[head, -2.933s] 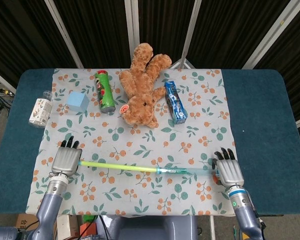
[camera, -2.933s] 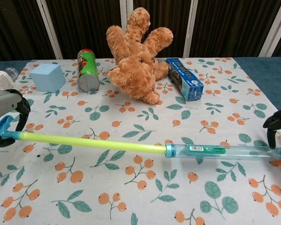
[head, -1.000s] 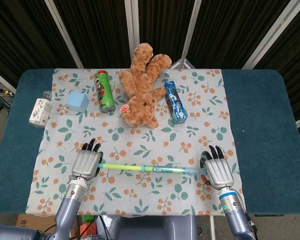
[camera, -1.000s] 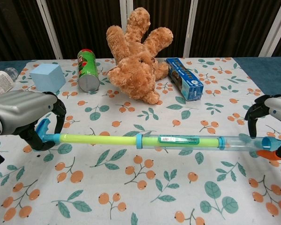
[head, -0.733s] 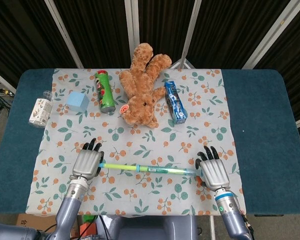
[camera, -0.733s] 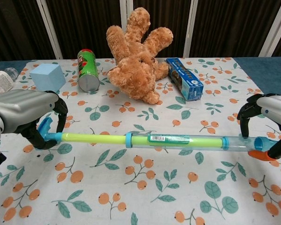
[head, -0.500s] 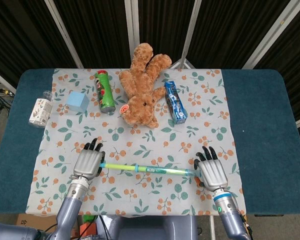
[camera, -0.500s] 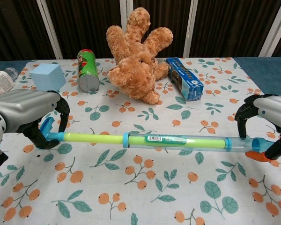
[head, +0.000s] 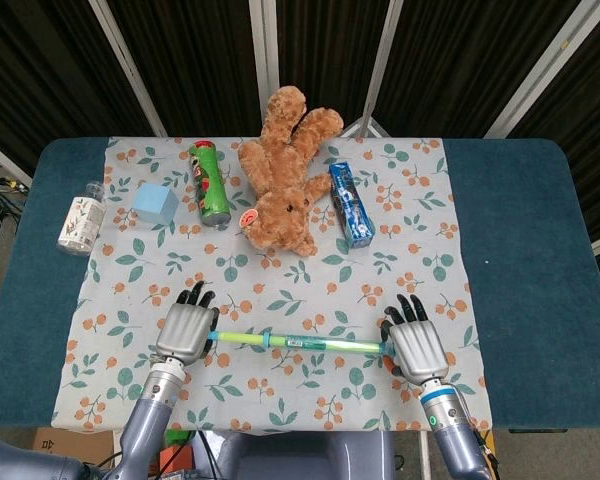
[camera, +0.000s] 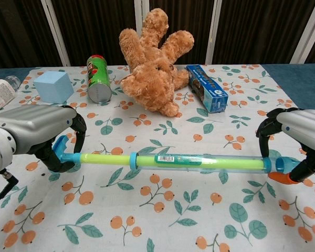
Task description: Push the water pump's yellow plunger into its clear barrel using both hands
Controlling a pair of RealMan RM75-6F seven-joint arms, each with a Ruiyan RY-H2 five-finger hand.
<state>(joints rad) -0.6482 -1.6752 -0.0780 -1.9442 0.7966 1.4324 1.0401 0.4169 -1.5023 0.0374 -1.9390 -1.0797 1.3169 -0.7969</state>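
Dark slatted panels behind, blue desk w/ a floral cloth over it. Water pump held level just above the cloth, near the front edge, between both hands. Left hand grips the blue handle end, fingers curled round it. Right hand holds the nozzle end, fingers clamped over the tip. Yellow plunger mostly inside the clear barrel; only a short stretch shows by the left hand. At the back: teddy bear centre, green can and blue cube to one side, blue box to the other, bottle off the cloth's edge.
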